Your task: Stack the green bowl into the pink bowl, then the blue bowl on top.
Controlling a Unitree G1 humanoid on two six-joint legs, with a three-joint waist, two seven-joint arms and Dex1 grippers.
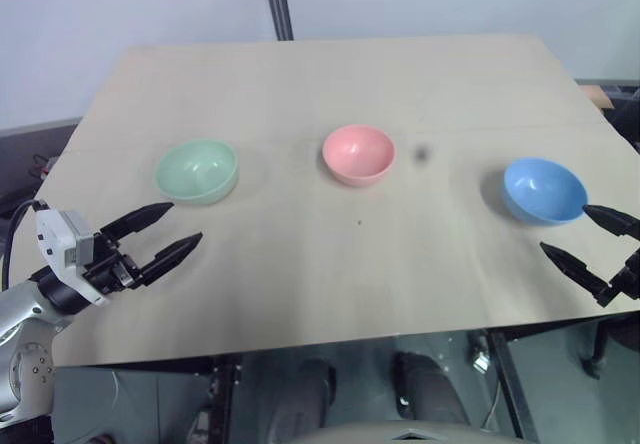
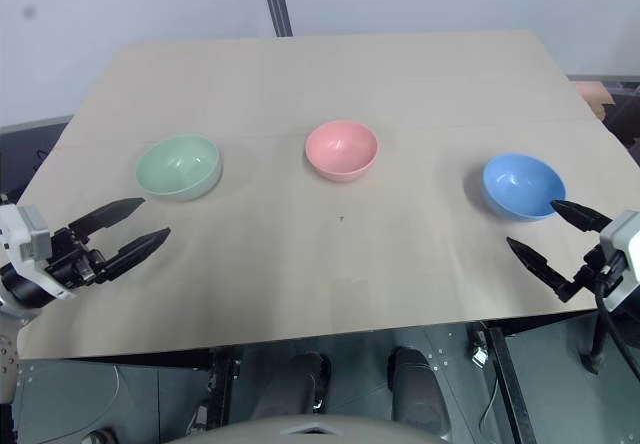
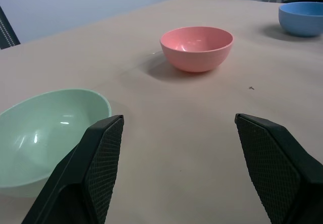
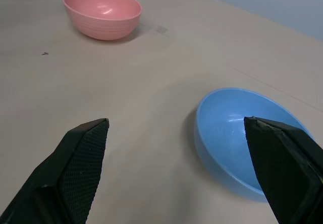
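Three bowls stand apart in a row on the tan table point(image 1: 330, 84). The green bowl point(image 1: 197, 171) is on the left, the pink bowl point(image 1: 358, 154) in the middle, the blue bowl point(image 1: 544, 190) on the right. My left gripper point(image 1: 172, 230) hovers open just in front of the green bowl point(image 3: 48, 133), nothing between its fingers. My right gripper point(image 1: 590, 235) is open just in front of the blue bowl point(image 4: 242, 135), one fingertip point(image 1: 597, 213) close to its rim. Each bowl is upright and empty.
A dark pole point(image 1: 278, 2) rises behind the table's far edge against a pale wall. A small dark speck point(image 1: 360, 223) lies on the table in front of the pink bowl. The table's top lies well below both grippers.
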